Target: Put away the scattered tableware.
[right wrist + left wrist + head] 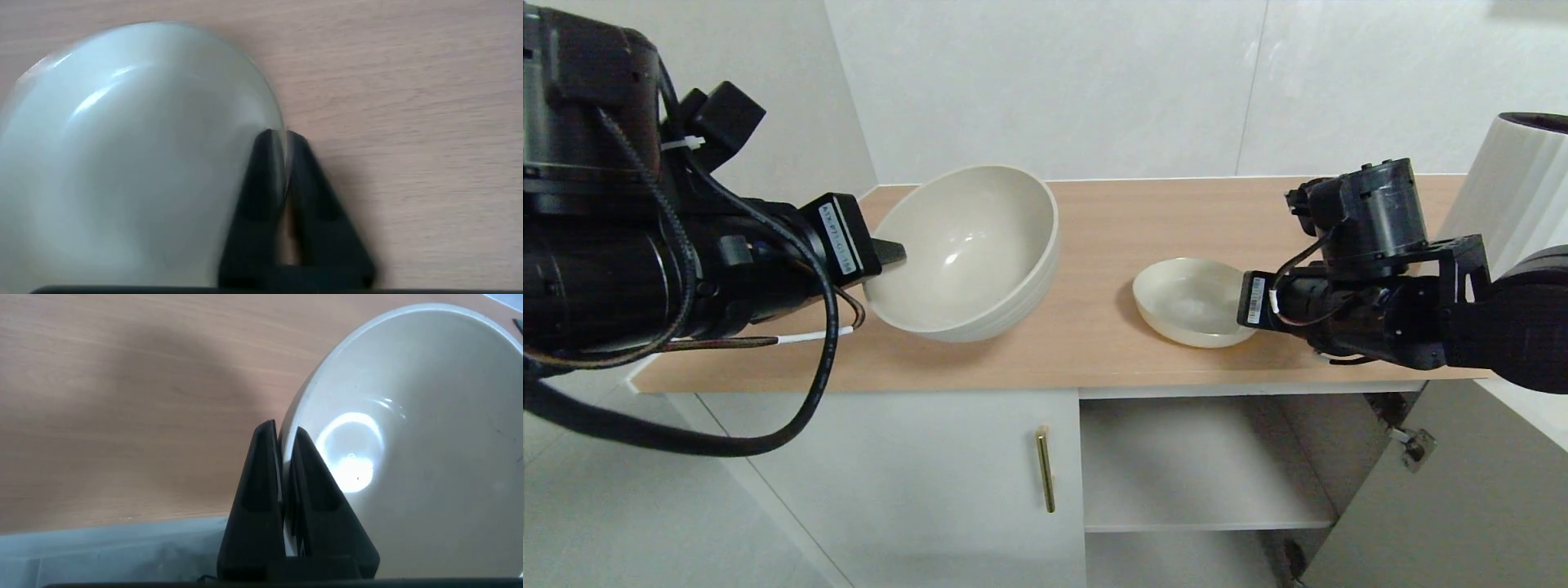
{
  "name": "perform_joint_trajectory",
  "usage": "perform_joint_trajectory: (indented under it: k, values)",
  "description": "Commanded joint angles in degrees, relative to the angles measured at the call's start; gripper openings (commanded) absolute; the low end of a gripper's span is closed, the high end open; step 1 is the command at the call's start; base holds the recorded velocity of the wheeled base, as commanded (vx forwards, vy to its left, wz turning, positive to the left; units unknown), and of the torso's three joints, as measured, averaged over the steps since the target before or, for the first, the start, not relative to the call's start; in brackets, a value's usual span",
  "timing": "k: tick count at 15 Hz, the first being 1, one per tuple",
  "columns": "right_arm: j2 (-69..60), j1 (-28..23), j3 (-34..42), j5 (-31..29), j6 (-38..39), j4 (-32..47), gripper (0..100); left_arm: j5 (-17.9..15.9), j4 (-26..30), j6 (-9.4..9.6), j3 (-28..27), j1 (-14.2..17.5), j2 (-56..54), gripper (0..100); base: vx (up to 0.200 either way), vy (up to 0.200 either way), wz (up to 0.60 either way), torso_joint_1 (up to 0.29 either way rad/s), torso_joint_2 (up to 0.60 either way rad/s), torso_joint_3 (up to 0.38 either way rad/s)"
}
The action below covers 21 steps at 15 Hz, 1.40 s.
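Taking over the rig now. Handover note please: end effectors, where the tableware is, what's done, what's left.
Left end effector: shut on the rim of the large bowl, which is tilted up over the countertop; I can't tell if its low side touches the wood.
Right end effector: shut on the rim of the small bowl, low on the countertop to the right of the large bowl.
Done: both bowls gripped, neither put away.
Left: probably carry each down to the shelf in the open cabinet below the countertop, then release.

Wooden counter (1111,220), white roll (1515,184)
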Motion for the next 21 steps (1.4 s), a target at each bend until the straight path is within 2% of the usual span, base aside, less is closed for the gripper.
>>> perform_joint_trajectory:
  k: [1, 5, 8, 11, 13, 15, 16, 17, 21]
  values:
    - [-0.14, 0.12, 0.01, -0.03, 0.05, 0.05, 0, 0.04, 0.0, 0.01, 0.0, -0.01, -0.1, 0, 0.0, 0.0, 0.0, 0.0, 0.0, 0.0]
    - [-4.45, 0.3, 0.45, 0.76, 0.84, 0.4, 0, -1.37, 0.0, 0.19, 2.64, -0.01, -2.29, 0, 0.0, 0.0, 0.0, 0.0, 0.0, 0.0]
    - [-12.01, 0.3, 3.44, 7.97, 0.84, 1.99, 0, -1.46, 0.08, 0.1, 5.27, -0.01, -3.88, 0, 0.0, 0.0, 0.0, 0.0, 0.0, 0.0]
    - [-20.97, 0.3, 3.79, 15.18, 0.93, 15.43, 0, -1.63, 0.26, 0.19, 8.0, 0.08, -9.85, 0, 0.0, 0.0, 0.0, 0.0, 0.0, 0.0]
    - [-25.98, 0.3, 4.23, 20.27, 0.93, 18.95, 0, -2.16, 0.35, 0.36, 10.99, 0.08, -12.93, 0, 0.0, 0.0, 0.0, 0.0, 0.0, 0.0]
    - [-28.79, 0.3, 7.22, 21.5, 0.66, 20.09, 0, -3.13, 0.26, 1.51, 14.94, 0.87, -15.21, 0, 0.0, 0.0, 0.0, 0.0, 0.0, 0.0]
    - [-29.32, 0.3, 9.68, 21.5, 0.49, 20.09, 0, -4.44, 0.26, 2.65, 18.28, 2.54, -16.27, 0, 0.0, 0.0, 0.0, 0.0, 0.0, 0.0]
    - [-29.32, 0.3, 10.73, 21.5, 0.58, 20.09, 0, -5.23, 0.17, 3.0, 20.74, 3.06, -17.41, 0, 0.0, 0.0, 0.0, 0.0, 0.0, 0.0]
    - [-30.02, 0.21, 15.04, 21.5, 0.66, 19.92, 0, -7.96, 0.17, 3.09, 23.29, 4.03, -18.91, 0, 0.0, 0.0, 0.0, 0.0, 0.0, 0.0]
